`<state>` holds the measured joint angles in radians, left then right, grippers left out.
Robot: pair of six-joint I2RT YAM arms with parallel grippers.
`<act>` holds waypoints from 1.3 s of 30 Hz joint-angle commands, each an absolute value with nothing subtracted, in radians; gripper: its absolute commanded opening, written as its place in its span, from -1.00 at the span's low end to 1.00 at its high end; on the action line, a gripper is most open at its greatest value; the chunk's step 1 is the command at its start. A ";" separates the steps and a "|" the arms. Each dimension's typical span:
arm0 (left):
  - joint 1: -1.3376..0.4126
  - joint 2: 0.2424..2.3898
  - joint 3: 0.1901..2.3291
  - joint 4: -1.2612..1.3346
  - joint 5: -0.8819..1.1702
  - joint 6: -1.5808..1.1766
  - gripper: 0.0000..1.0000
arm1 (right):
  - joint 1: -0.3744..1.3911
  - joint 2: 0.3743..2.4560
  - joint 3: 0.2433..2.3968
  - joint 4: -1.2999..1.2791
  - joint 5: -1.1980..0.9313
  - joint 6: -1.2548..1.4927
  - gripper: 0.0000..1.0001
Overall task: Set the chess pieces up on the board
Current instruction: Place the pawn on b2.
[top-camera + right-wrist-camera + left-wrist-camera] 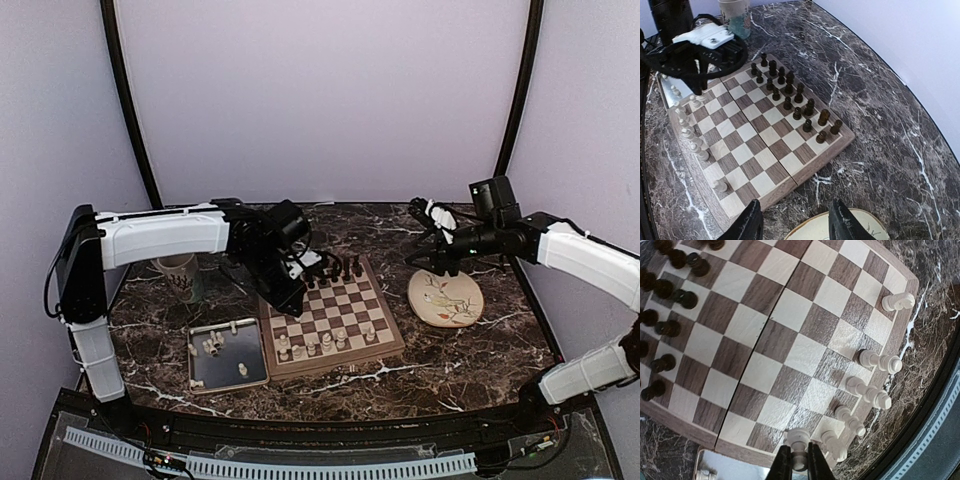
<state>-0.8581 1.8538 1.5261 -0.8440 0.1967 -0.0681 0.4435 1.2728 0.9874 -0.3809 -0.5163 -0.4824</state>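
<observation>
Though tiny and light, probably slick as well: a cream-white turned wooden chess piece [799,439], hard and smooth, slim at the neck and wider at the base. Likely to tip or twist out of a loose pinch, and to roll away if dropped. Best taken around the narrow upper stem, squarely from above, with the base left free to land flat on its square. Needs little squeeze, by the look of it, and shows no sign of being fragile.

Clamped at this moment between the two dark fingers of the left gripper [799,462], pressed tight against its sides at the bottom middle of the left wrist view. Held with the wider end pointing away, toward the square wooden chessboard with light tan and dark brown checks [790,340]. Placed over the board's near corner, at the end of a row of other cream-white pieces [875,395] standing along that same edge. Contact between base and board: impossible to tell. Just past that corner, a sliver of grey metal tray [725,467].

Dark brown pieces [670,295] ranked along the opposite side of the board, well apart from the held piece.

Right gripper [797,222] partly open and empty, hovering over the rim of a round floral plate [812,234], well apart from the board.
</observation>
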 commanded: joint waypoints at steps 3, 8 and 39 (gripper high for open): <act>-0.900 1.925 1.615 -0.971 0.173 0.032 -0.85 | 0.408 1.264 0.943 -0.302 -0.485 -0.476 -0.09; -0.924 1.969 1.633 -0.989 0.173 0.038 -0.85 | 0.407 1.258 0.927 -0.294 -0.485 -0.485 -0.09; -0.954 2.062 1.681 -1.029 0.122 0.026 -0.67 | 0.407 1.253 0.905 -0.284 -0.490 -0.503 -0.08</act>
<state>-0.9440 2.0624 1.6558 -0.9947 0.1360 0.0193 0.4095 1.2675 0.9157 -0.3168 -0.4927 -0.4942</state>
